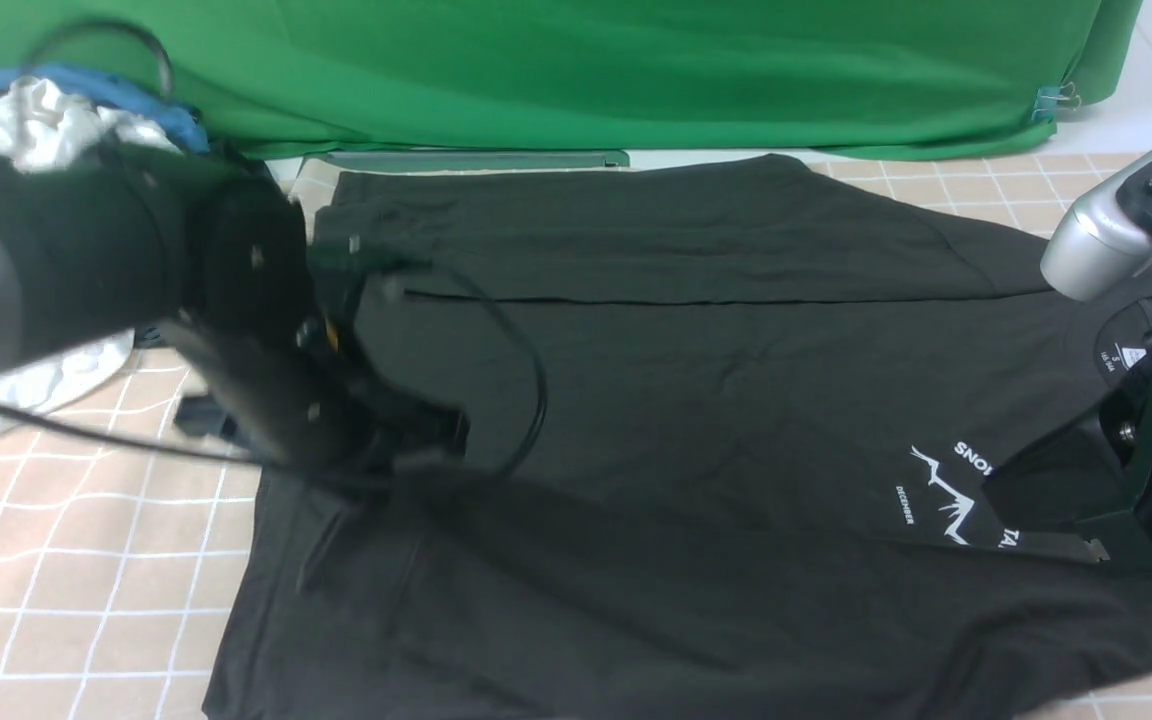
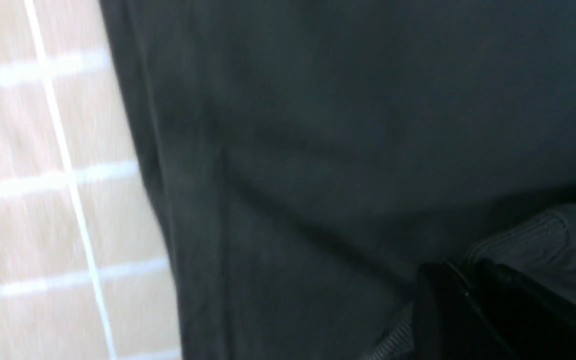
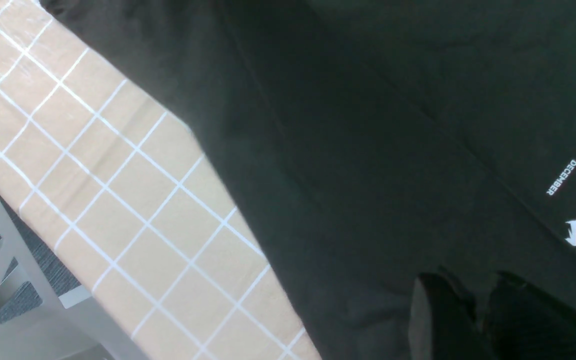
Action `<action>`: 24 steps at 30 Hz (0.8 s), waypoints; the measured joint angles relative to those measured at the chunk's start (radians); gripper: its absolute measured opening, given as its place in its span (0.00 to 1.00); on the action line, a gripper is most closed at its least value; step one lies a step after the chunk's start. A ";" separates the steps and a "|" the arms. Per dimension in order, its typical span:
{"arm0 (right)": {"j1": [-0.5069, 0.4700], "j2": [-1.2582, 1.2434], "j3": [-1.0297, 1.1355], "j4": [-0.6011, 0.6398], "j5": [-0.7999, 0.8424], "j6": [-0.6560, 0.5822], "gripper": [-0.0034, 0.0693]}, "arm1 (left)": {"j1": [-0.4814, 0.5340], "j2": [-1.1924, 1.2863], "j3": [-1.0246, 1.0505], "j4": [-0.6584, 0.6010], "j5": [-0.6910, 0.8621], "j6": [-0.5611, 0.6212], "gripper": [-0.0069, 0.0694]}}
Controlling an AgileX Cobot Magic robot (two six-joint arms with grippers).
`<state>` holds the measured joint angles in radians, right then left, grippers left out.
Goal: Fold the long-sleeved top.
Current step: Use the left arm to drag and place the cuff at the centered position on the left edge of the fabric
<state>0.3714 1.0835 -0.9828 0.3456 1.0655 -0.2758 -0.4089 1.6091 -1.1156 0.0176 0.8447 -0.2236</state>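
Folding is partly done, by the look of it. The long-sleeved top (image 1: pixel 696 400) lies spread sideways over the checked tabletop (image 1: pixel 66 560). Beyond the chest print (image 1: pixel 946 490), its far side is already turned in over the body, leaving one long straight edge across the cloth. On the near side of the print nothing looks folded yet, so I'd say that side has yet to be brought in, and after that the whole thing doubled over.

The left pincer (image 2: pixel 465 295) is pressed together well to the left of the print, at the hem end. Its own camera shows a ribbed edge (image 2: pixel 523 235) of the top caught in it. The right pincer (image 3: pixel 475 305) sits just beside the print, on its right. It is partly open and empty, well above the tabletop, and hides part of the lettering. Only the hem end of the near side seems gripped, ready for that second fold.
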 joint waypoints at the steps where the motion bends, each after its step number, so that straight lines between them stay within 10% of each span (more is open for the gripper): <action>1: 0.000 0.000 0.000 0.000 -0.001 0.001 0.27 | 0.000 -0.001 -0.017 0.003 0.000 0.000 0.13; 24: 0.000 0.000 0.000 -0.001 -0.075 0.005 0.32 | 0.161 0.060 -0.176 -0.050 -0.158 0.053 0.13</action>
<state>0.3714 1.0835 -0.9828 0.3445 0.9902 -0.2703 -0.2482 1.6692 -1.2920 -0.0321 0.6865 -0.1703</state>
